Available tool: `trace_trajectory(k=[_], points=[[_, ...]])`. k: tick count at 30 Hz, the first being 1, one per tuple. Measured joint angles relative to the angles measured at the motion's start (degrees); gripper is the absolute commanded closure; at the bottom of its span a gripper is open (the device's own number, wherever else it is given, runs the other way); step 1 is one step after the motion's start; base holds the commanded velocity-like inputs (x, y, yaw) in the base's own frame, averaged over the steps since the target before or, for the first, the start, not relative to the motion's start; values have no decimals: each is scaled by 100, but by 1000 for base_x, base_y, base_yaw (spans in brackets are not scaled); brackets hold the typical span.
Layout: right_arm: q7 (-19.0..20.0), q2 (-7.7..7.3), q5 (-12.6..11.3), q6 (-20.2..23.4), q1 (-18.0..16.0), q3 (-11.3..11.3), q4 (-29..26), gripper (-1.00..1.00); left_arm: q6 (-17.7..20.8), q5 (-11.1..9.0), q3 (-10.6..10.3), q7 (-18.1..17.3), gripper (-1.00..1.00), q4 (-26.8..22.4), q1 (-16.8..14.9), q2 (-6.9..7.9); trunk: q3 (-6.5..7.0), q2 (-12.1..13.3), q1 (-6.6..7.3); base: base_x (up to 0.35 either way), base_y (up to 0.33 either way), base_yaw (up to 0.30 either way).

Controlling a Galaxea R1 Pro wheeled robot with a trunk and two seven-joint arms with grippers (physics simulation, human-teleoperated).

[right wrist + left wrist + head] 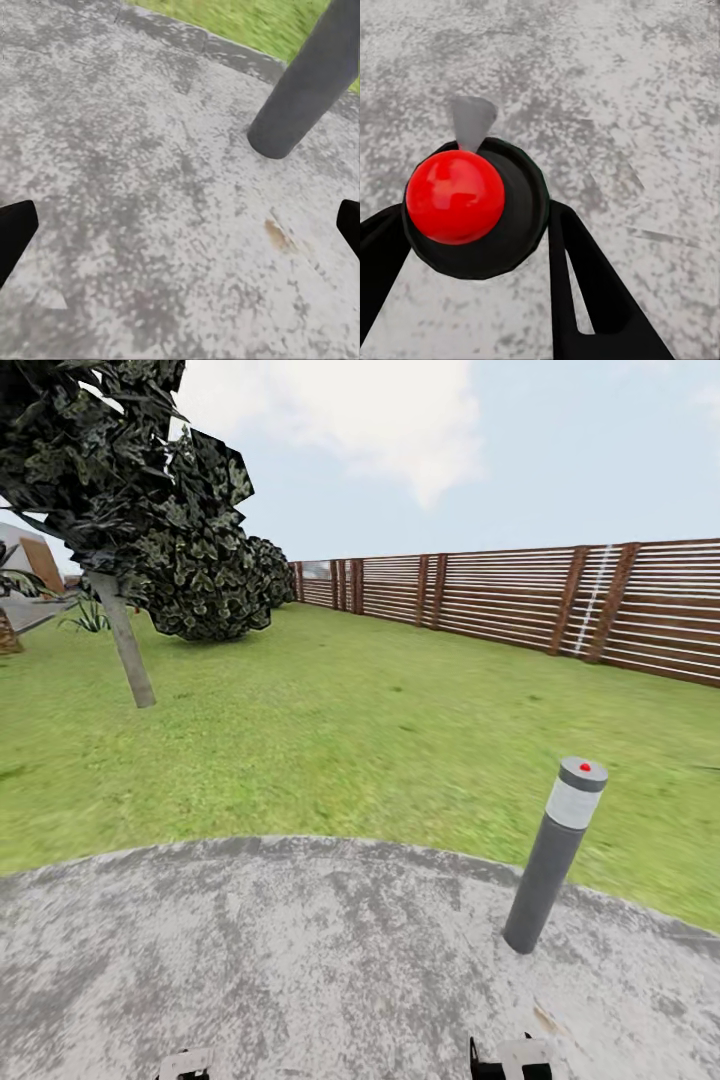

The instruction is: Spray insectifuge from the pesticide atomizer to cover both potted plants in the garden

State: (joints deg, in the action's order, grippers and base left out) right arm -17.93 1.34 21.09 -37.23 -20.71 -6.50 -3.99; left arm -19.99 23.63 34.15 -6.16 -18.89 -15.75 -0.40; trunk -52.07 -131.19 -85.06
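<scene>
In the left wrist view the pesticide atomizer [456, 196] appears end-on: a red knob on a dark round body with a grey nozzle tip beyond it. My left gripper [476, 221] is shut on it, one black finger on each side, above the grey stone patio [630, 97]. My right gripper [180, 232] is open, its fingertips [13, 232] far apart and nothing between them. In the head view both grippers peek in at the bottom edge, the left gripper [185, 1065] and the right gripper [512, 1058]. The potted plants are out of view.
A grey bollard lamp [553, 855] with a red dot on top stands on the patio [280, 960] ahead to the right, and its base [289, 127] is close to my right gripper. Beyond lie lawn [360, 730], a slatted wooden fence [520, 600] and a dark-leaved tree [125, 650].
</scene>
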Motion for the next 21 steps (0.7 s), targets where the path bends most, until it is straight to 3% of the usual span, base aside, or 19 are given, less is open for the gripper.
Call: trace_trajectory(k=[21], points=[[0, 2, 0, 0, -1, 1, 0, -100, 0, -1, 0, 0, 100, 0, -2, 0, 0, 0, 0, 338, 0, 278]])
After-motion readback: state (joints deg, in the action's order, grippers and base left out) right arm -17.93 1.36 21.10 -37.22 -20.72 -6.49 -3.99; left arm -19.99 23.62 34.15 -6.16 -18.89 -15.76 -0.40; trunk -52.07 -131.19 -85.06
